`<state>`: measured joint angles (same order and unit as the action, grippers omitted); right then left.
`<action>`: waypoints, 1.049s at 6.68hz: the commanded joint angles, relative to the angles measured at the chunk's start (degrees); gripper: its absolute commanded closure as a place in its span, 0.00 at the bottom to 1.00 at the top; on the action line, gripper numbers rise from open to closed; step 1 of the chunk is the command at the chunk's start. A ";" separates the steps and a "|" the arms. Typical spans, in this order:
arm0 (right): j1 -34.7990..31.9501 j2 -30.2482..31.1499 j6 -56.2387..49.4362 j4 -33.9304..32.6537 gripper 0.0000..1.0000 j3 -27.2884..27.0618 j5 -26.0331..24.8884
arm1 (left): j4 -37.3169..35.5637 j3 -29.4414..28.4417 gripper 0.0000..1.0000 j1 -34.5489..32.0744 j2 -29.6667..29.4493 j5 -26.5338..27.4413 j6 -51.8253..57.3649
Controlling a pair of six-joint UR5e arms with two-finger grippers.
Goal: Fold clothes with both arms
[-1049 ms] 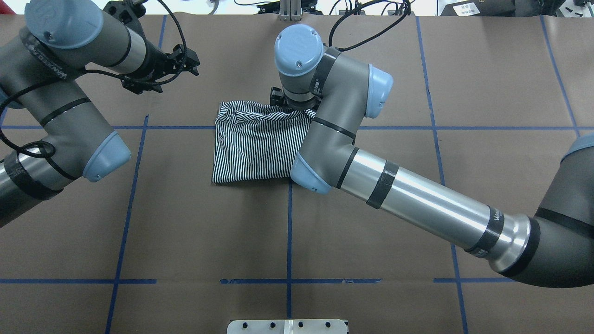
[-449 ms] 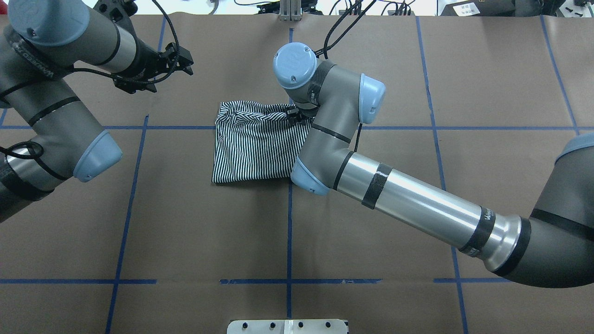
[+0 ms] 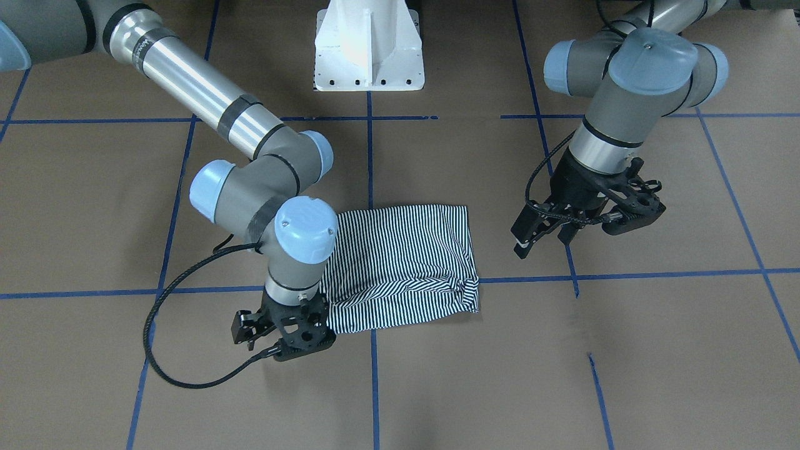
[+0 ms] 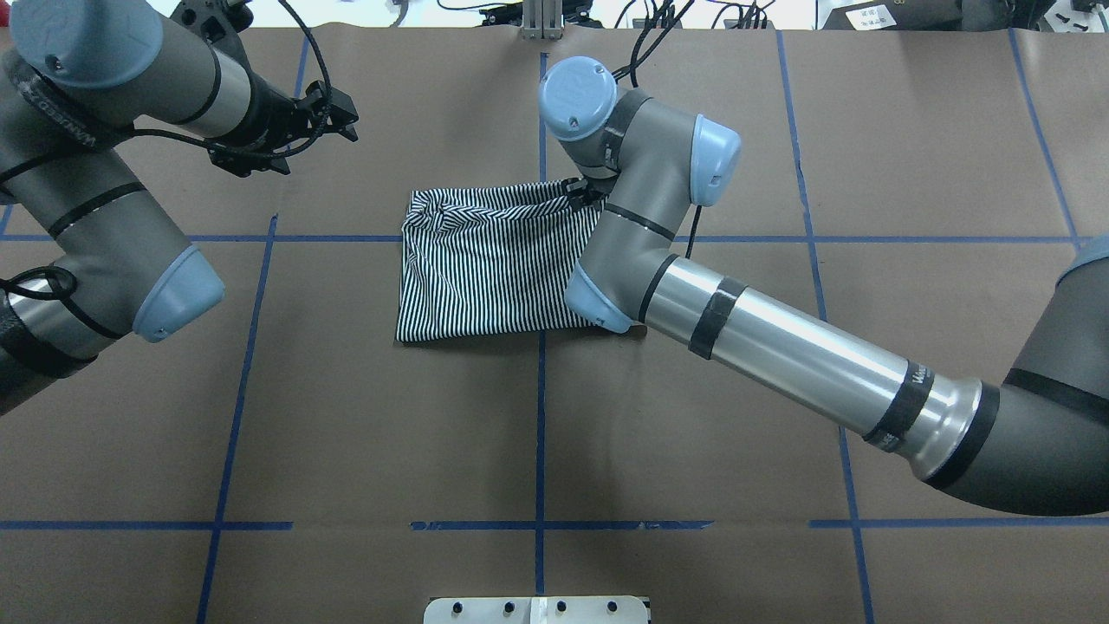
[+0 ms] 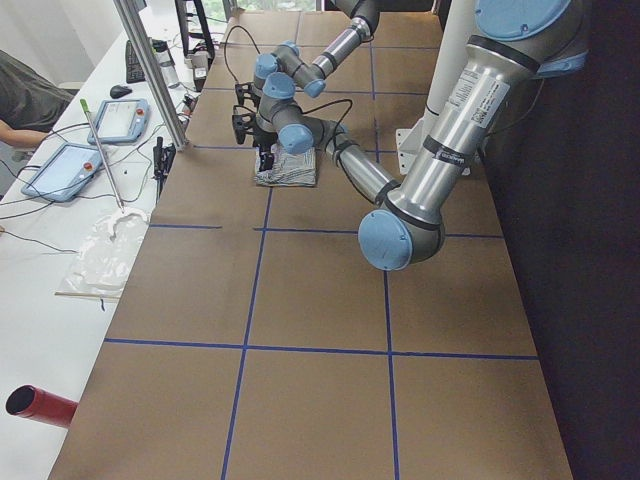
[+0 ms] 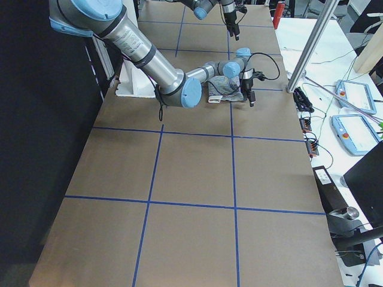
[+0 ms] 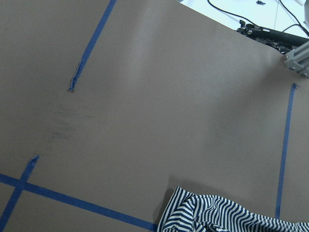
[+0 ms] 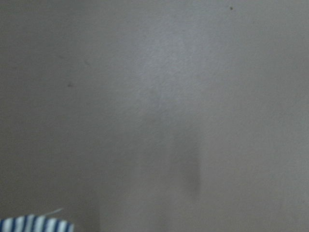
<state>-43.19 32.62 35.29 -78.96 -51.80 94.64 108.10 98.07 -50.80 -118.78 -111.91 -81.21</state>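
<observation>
Brown paper gridded in blue tape (image 3: pixel 625 273) covers the table (image 3: pixel 625 375). Straight out from the white pedestal (image 3: pixel 369 47) lies the polo shirt (image 3: pixel 400 262), folded small. It looks light and limp, so I'd pinch corners through all layers. The right gripper (image 3: pixel 281 340) sits farther out from the pedestal, and its jaws stand wide open. The left gripper (image 3: pixel 542 240), off to the pedestal's left, hangs splayed and empty.

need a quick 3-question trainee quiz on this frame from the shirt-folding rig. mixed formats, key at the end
1. True or false: the left gripper hangs above the table, apart from the striped shirt.
2. Pick one. The shirt is: A) folded into a rough rectangle lying on the table; B) lifted between both grippers; C) spread out full with both sleeves showing.
3. Fill in: the gripper at the shirt's edge is the ____ one.
Key: 1 true. 2 A. 3 right: the right gripper sits by the shirt's corner, on the front-facing view's left.
</observation>
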 commanded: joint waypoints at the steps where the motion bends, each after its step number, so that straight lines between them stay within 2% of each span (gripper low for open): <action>1: -4.69 0.07 -6.53 2.32 0.00 1.45 1.94 | 0.18 0.02 0.00 -0.17 0.12 -0.15 0.70; 2: -7.23 2.42 -6.81 0.66 0.00 -2.47 7.79 | 0.27 0.63 0.00 -0.26 0.91 -0.15 2.62; 3: -9.43 8.54 -7.08 -3.35 0.00 -12.78 10.98 | 0.35 4.20 0.00 -0.35 4.14 -0.24 6.03; 4: -13.63 11.47 -9.69 -8.44 0.00 -18.89 16.93 | -0.08 6.06 0.00 -1.83 5.82 -1.90 10.50; 6: -22.24 22.42 -20.20 -9.72 0.00 -27.44 27.31 | -0.08 6.17 0.00 -7.00 9.77 -5.33 20.42; 7: -26.46 26.92 -22.70 -10.25 0.00 -30.43 29.27 | -0.08 5.91 0.00 -10.86 12.06 -8.12 27.88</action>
<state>-64.74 53.82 16.74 -88.54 -78.17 120.30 108.03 104.06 -57.73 -109.35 -117.39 -61.22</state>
